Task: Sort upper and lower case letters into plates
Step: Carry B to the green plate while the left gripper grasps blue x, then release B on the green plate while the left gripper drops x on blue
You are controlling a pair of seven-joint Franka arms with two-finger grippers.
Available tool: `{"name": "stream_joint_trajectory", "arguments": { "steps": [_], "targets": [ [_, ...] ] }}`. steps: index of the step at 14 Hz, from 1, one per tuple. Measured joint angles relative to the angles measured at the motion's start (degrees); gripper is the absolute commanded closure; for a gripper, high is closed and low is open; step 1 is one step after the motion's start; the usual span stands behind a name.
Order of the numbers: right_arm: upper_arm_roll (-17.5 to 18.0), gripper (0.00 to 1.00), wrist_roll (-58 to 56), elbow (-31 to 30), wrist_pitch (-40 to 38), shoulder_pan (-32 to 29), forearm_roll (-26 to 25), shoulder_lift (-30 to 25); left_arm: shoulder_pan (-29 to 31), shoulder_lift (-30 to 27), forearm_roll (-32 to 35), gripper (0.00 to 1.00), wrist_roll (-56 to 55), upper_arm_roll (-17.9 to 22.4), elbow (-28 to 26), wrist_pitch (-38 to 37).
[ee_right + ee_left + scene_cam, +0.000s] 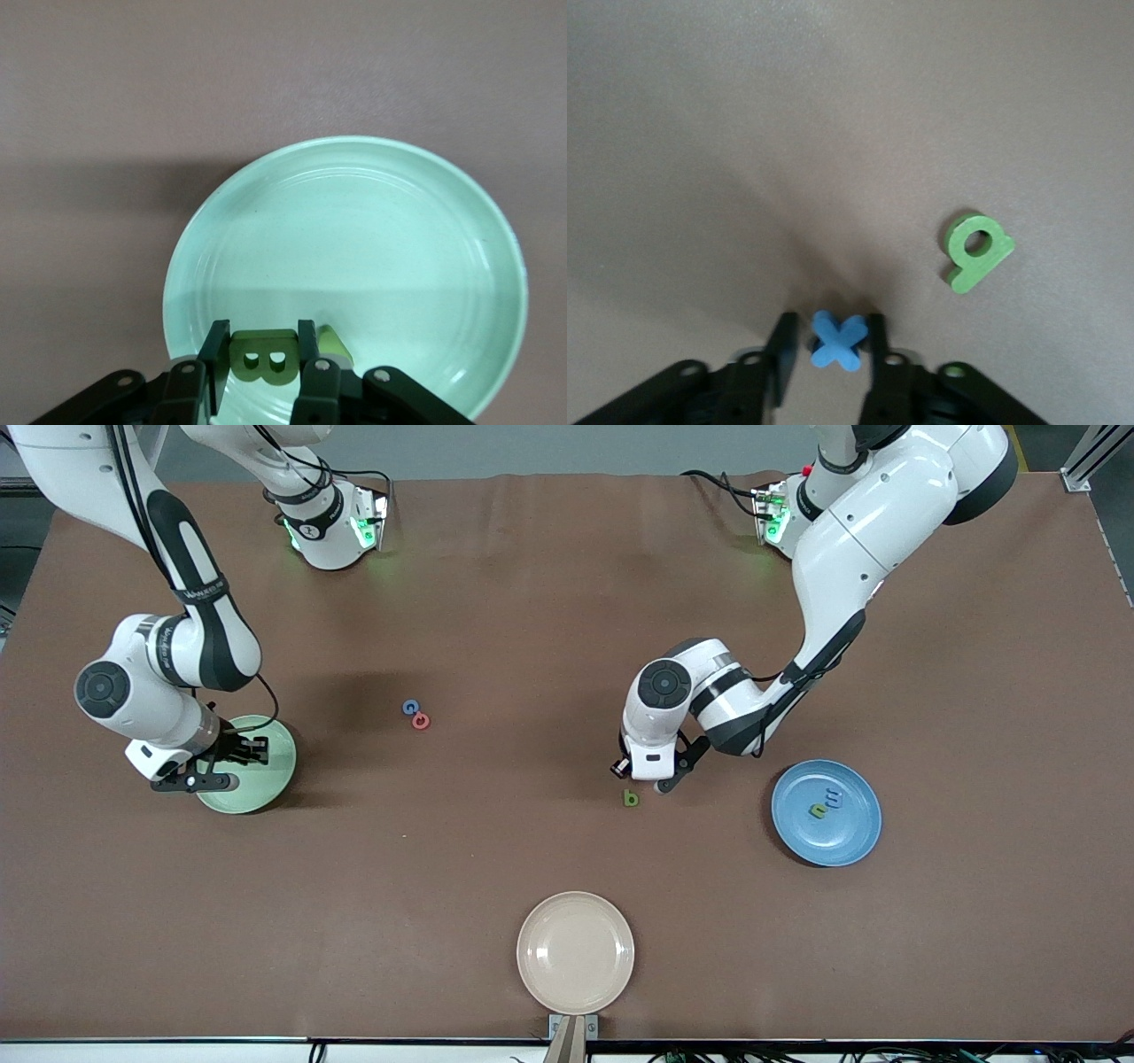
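I have the left hand (829, 347) low at centre right of the front frame, closing on a blue x (838, 340) on the tabletop (496, 620), the green b (977, 251) just beside it; the right hand (263, 356) sits at middle left over the pale green plate (390, 230), fingers closed on a green B (264, 358); the blue plate (855, 841) at right carries two letters (826, 804); a blue and a red letter (415, 714) lie touching at centre; a cream plate (575, 953) sits bottom centre.
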Motion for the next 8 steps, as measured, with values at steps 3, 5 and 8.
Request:
{"name": "stream_joint_trajectory", "arguments": {
  "steps": [3, 5, 8],
  "targets": [
    [0.22, 0.78, 0.00, 0.01, 1.57, 0.00, 0.00, 1.85, 0.45, -0.12, 0.04, 1.00, 0.10, 0.46, 0.94, -0.02],
    [0.22, 0.77, 0.00, 0.01, 1.94, 0.00, 0.00, 2.50, 1.69, -1.09, 0.27, 1.00, 0.51, 0.50, 1.74, -0.73],
    [0.22, 0.75, 0.00, 0.00, 2.46, 0.00, 0.00, 3.22, 4.57, -5.11, 0.40, 1.00, 5.42, 0.53, 2.29, -6.34]
  ]
}}
